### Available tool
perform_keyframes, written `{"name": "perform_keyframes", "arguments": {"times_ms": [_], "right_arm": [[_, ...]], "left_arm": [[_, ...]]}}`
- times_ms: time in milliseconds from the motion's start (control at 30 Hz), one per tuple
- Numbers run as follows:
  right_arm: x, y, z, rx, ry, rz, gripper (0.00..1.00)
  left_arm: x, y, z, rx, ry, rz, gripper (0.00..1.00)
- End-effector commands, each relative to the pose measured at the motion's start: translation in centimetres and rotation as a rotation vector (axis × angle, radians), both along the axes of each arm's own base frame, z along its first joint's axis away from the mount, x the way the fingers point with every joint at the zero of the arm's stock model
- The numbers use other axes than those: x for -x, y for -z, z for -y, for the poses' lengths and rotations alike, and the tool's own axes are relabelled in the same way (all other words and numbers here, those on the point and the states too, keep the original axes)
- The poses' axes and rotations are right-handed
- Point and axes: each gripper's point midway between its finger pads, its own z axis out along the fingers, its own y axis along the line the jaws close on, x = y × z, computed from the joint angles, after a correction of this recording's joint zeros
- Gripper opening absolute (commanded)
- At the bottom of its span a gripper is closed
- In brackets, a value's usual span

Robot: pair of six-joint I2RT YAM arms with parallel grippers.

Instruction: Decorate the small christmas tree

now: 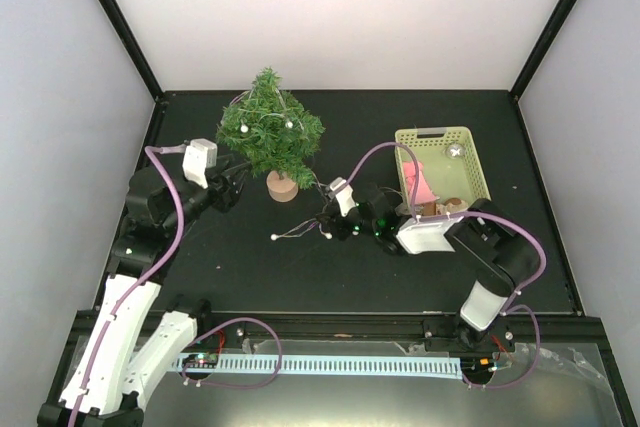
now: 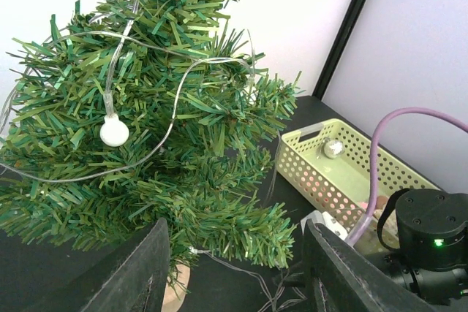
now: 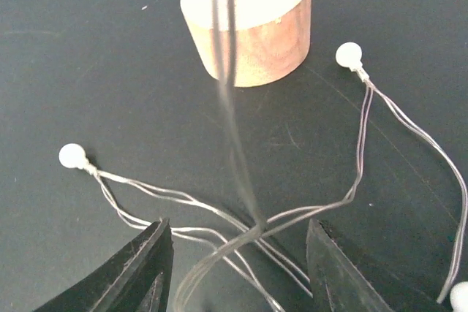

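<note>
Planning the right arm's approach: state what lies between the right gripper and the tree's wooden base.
Right wrist view: strands of the light string, with white bulbs, cross the black table between right gripper and wooden base.

I see the white-and-black left arm (image 1: pixel 112 325) reaching far and rightward, its black two-finger left hand (image 1: pixel 232 190) with jaws standing apart. The right arm (image 1: pixel 490 247) stretches leftward, low; the black right hand (image 1: pixel 330 224) gapes likewise.
</note>
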Motion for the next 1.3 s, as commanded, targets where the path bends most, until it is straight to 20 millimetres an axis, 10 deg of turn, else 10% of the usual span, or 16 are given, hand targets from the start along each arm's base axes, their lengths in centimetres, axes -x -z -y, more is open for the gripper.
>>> {"name": "perform_keyframes", "arguments": {"times_ms": [0, 200, 700, 933, 1267], "right_arm": [[-1.7, -2.4, -1.2, -0.083, 0.045, 0.048, 0.47], [-0.8, -3.6, -1.0, -0.096, 0.005, 0.090, 0.02], [10.5, -15.3, -2.7, -0.231, -0.378, 0.038, 0.01], [10.5, -20.9, -2.4, -0.338, -0.334, 0.070, 0.01], [9.9, -23.7, -3.0, -0.441, -0.300, 0.065, 0.01]], "left_arm": [[0.3, -0.7, 0.1, 0.003, 0.003, 0.034, 0.51], [0.6, -0.2, 0.8, -0.017, 0.048, 0.044, 0.47], [3.6, 3.3, 5.6, 0.059, 0.316, -0.035, 0.51], [5.5, 5.8, 8.1, 0.128, 0.430, -0.103, 0.52], [6.8, 6.5, 9.8, 0.170, 0.526, -0.122, 0.55]]}}
